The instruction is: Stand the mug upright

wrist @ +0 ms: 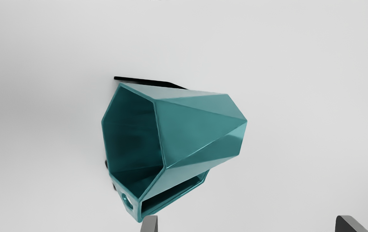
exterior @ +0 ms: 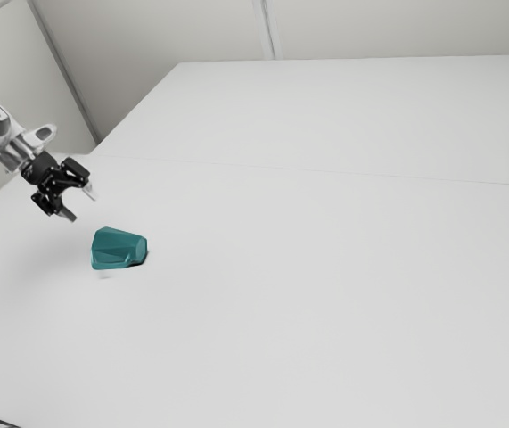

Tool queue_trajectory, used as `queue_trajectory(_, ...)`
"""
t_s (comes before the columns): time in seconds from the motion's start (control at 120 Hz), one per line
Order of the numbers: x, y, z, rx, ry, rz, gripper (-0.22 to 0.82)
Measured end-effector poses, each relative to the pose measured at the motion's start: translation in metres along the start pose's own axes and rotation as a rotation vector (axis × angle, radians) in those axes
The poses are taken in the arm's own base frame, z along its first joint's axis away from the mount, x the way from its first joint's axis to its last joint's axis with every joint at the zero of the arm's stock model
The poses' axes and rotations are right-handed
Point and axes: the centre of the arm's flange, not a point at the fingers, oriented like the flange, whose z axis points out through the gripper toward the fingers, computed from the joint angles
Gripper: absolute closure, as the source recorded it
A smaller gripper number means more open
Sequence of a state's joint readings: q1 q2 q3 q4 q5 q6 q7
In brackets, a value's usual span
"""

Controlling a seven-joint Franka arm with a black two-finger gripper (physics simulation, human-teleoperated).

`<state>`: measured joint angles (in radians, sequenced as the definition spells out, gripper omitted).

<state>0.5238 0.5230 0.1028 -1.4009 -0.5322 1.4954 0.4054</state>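
Your black two-finger gripper hangs spread above the smooth white table, where the glossy teal faceted mug lies sideways; descending off-centre, a finger could strike its handle and roll it.

You have a smooth white table in front of you. A teal faceted mug lies on its side on it, between eight and nine o'clock of the exterior view's middle, its open mouth toward nine and its narrower base toward three.
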Motion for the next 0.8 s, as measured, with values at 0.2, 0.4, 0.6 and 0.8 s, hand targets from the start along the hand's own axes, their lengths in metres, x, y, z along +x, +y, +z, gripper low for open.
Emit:
queue_trajectory(0.2, 0.007, -0.03, 0.019, -0.062, -0.008, 0.04, 0.0)
queue_trajectory(0.4, 0.015, -0.04, 0.027, -0.083, 0.002, 0.097, 0.0)
queue_trajectory(0.6, 0.02, -0.065, 0.042, -0.118, 0.015, 0.109, 0.0)
queue_trajectory(0.8, 0.028, -0.082, 0.041, -0.124, 0.04, 0.132, 0.0)
